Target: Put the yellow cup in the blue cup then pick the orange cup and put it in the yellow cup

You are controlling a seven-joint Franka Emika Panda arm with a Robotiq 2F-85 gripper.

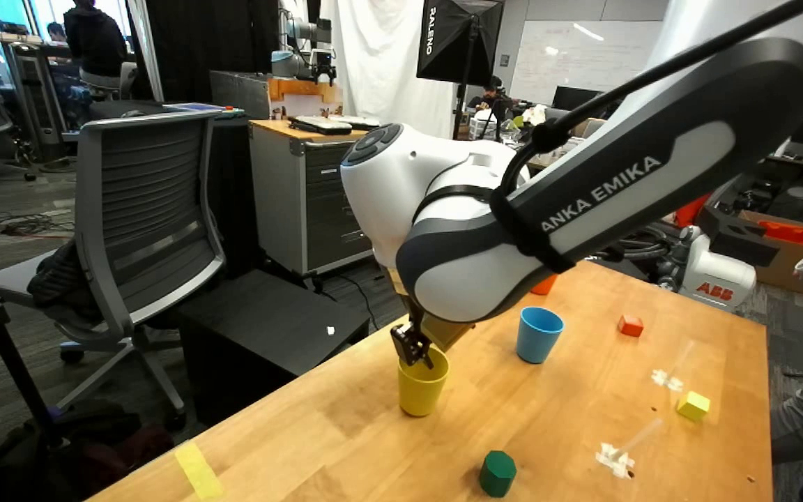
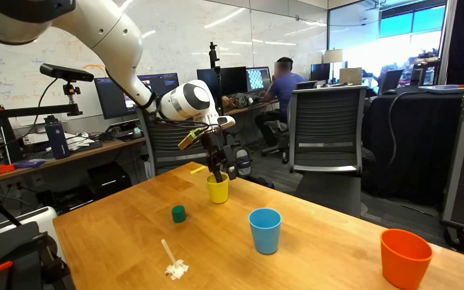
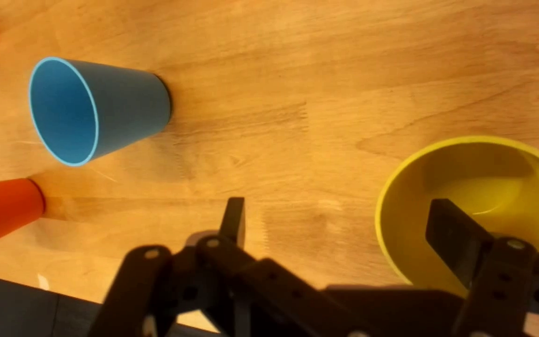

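From the middle of the wrist view, we see the yellow cup [image 3: 477,175] at three o'clock, the blue cup [image 3: 127,105] at ten and the orange cup [image 3: 7,208] at nine. All three stand upright on the wooden table [image 3: 260,70]. The gripper [image 3: 338,202] has its fingers spread wide: one dips into the yellow cup's mouth, one is outside. We can't tell if they touch it.

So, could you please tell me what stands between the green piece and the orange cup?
The blue cup stands between the green piece and the orange cup, as both exterior views show.
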